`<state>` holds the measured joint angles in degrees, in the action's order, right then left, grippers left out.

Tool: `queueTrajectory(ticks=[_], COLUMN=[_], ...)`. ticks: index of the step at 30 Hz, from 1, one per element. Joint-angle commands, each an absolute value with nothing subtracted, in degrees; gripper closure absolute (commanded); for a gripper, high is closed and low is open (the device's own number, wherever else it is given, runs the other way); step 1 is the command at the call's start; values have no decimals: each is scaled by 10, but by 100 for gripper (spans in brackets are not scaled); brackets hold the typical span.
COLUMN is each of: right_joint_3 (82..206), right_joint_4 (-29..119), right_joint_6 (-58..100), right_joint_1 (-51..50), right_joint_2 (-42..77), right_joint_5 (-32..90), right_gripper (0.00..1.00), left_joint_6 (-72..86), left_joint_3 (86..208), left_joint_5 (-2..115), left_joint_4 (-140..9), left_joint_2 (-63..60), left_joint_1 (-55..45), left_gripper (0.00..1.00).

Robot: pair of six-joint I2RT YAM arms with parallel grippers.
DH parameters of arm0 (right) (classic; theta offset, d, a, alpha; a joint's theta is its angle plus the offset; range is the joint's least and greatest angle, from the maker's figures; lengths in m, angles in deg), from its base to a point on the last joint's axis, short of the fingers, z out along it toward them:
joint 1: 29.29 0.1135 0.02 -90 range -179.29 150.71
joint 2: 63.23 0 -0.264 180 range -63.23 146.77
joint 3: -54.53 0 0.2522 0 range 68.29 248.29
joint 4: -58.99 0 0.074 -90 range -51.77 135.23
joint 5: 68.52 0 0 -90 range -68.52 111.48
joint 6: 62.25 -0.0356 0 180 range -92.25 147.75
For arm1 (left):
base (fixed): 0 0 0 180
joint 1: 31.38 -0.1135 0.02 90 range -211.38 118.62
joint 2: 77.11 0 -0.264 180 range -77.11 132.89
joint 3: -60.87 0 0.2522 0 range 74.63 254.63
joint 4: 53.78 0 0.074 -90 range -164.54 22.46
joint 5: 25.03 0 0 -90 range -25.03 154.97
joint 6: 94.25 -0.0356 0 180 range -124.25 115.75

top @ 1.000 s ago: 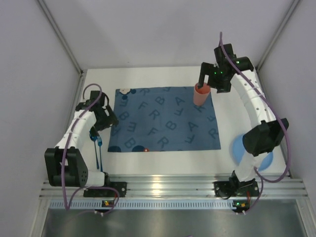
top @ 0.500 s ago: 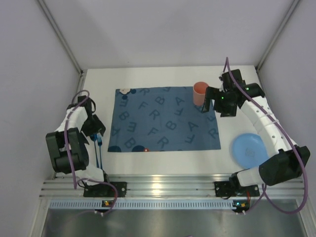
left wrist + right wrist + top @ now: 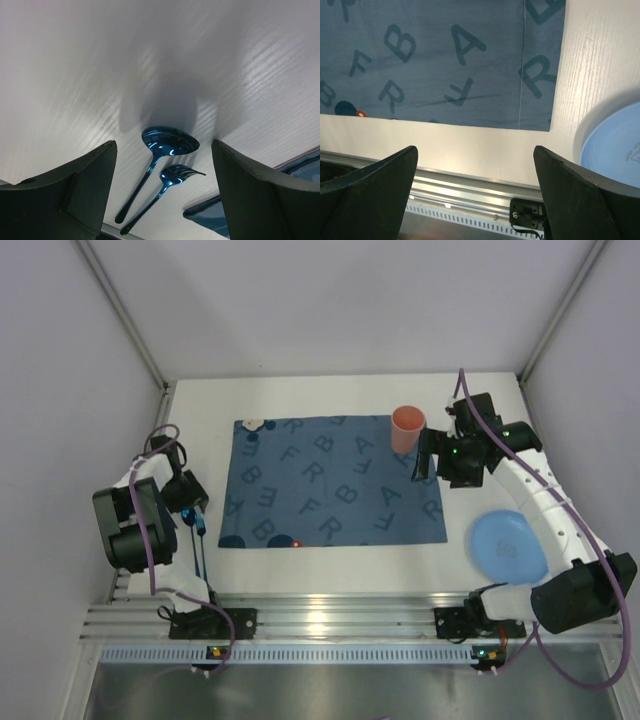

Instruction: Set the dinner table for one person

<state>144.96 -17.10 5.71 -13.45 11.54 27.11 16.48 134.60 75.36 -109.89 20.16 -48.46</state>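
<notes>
The white dinner table carries a dark blue letter-printed placemat. A salmon cup stands upright at the mat's far right corner. My right gripper hovers just to the near right of the cup, open and empty. In the right wrist view its gripper looks down on the placemat's near right corner and the plate. A blue spoon and a blue fork lie side by side on the table left of the mat. My left gripper is down at the table around their heads, its jaws closing.
A light blue plate lies on the table to the right of the mat, near the right arm's base. An aluminium rail runs along the near edge. Grey walls close in the left, right and far sides.
My right gripper has come away from the cup and moved right and nearer, leaving the cup standing. The left arm has drawn back to the left, over the cutlery, its jaws slightly narrower.
</notes>
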Motion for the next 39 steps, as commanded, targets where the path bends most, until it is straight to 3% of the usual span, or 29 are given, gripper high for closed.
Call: queueTrajectory(ticks=[1,8,13,20,25,39], right_joint_3=[1447,1455,1475,1502,1501,1484], right_joint_4=[-165,-166,-176,-196,-195,-187], right_joint_6=[68,67,74,94,93,95], right_joint_1=[-139,-140,-142,-149,-149,-149], right_joint_2=[102,124,139,160,168,170], right_joint_5=[264,260,250,234,239,239], right_gripper=[0,0,0,0,0,0], left_joint_6=[146,141,140,151,155,191], left_joint_3=[1368,1376,1338,1287,1298,1513], left_joint_5=[725,755,754,742,738,707], left_joint_4=[-1048,-1028,-1002,-967,-965,-1016], left_joint_2=[214,242,225,221,228,323], left_joint_1=[-492,-499,-505,-506,-506,-506], left_gripper=[18,21,42,58,61,75])
